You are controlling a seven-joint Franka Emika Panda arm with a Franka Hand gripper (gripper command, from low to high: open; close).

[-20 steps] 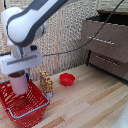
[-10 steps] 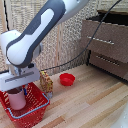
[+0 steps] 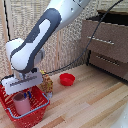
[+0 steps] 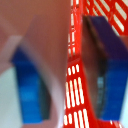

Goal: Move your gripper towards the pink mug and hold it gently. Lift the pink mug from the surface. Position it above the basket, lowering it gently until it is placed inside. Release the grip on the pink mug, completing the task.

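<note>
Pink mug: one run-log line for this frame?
phase: placing | pink mug: inside basket, upright | gripper: low over basket at mug, jaw state unclear | red bowl: on floor, apart

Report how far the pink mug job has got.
Done: the pink mug is off the floor and down inside the basket, standing upright. In hand: the pincer sits right over the mug; the wrist view shows a finger close beside its wall, but release is unclear. Left: open clearly and back away.
</note>
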